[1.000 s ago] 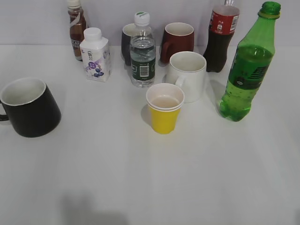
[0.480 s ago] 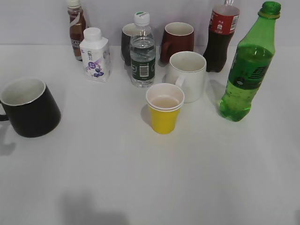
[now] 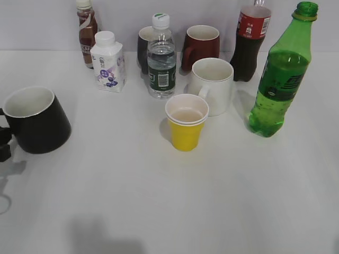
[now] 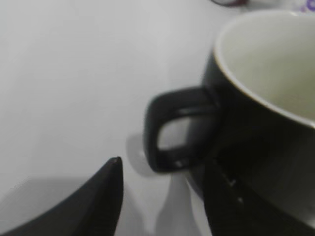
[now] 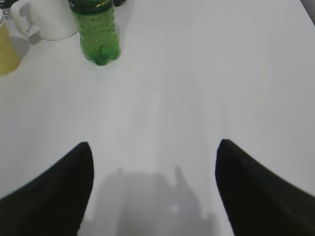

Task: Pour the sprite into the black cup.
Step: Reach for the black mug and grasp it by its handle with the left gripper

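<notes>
Both grippers first. Left gripper (image 4: 162, 196) sits low at the black cup (image 3: 36, 120), its jaws parted: one dark finger (image 4: 96, 201) lies out on the bare table, the other runs up against the cup's wall, and the loop handle (image 4: 170, 130) stands between them with clear space on the outer side (nothing is clamped). From the exterior camera only a dark bit of that gripper shows at the far left edge, just beside the cup. Right gripper (image 5: 155, 189) hangs spread wide over bare table, holding nothing, well short of the sprite (image 5: 96, 29).

White table (image 3: 159, 201) fills the view. On it, largest down: the sprite (image 3: 279, 74) stands upright at the right, tallest thing there, capped, green liquid to about its shoulder. A cola bottle (image 3: 249, 42) with a red label stands behind it to the left. The black cup is upright at the far left, white inside, well apart from the sprite. A water bottle (image 3: 161, 58) with a white cap stands mid-back, a white mug (image 3: 212, 84) to its right, a dark red mug (image 3: 200, 46) and a dark mug (image 3: 144, 46) behind. A white carton (image 3: 108, 62) and a small brown bottle (image 3: 86, 34) stand back left. A yellow paper cup (image 3: 186, 123) stands just in front of the white mug.
</notes>
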